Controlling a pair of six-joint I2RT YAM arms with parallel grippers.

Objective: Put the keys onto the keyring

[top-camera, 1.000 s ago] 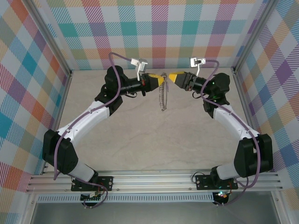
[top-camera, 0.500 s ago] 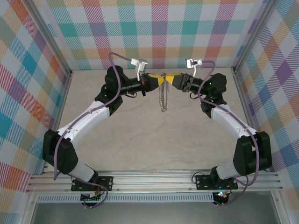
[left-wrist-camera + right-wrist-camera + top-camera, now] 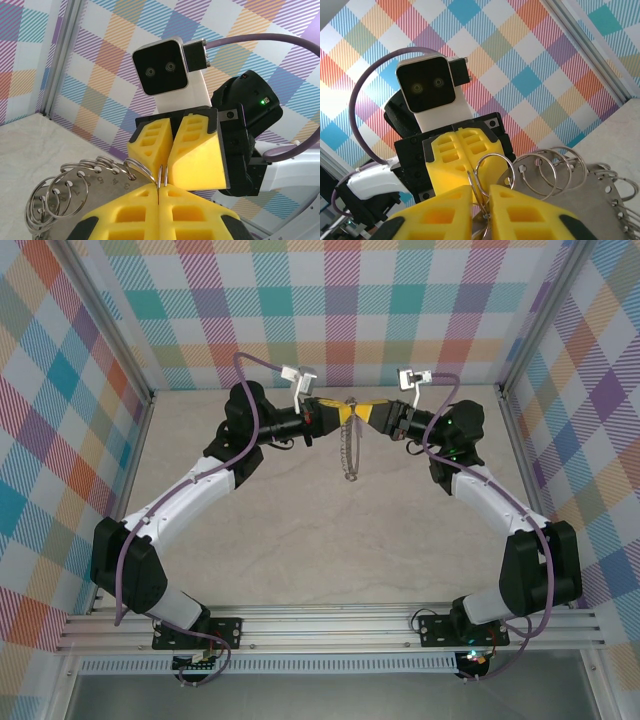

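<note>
Left gripper (image 3: 159,192) is clamped on the keyring (image 3: 75,197), up off the counter (image 3: 330,540); right gripper (image 3: 481,197) is pinched narrow on its rim too.

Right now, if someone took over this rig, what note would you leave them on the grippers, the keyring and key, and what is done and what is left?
Left gripper: shut on the rim of the keyring, holding it up in the air.
Right gripper: faces the left one, jaws nearly together around one small rim ring. A firm pinch cannot be confirmed.
Keyring: a flat metal disc edged with small split rings, hanging between the two grippers.
Key: I cannot tell where it is.
Done: keyring lifted and presented.
Left: fetch the key and thread it onto a rim ring.
</note>
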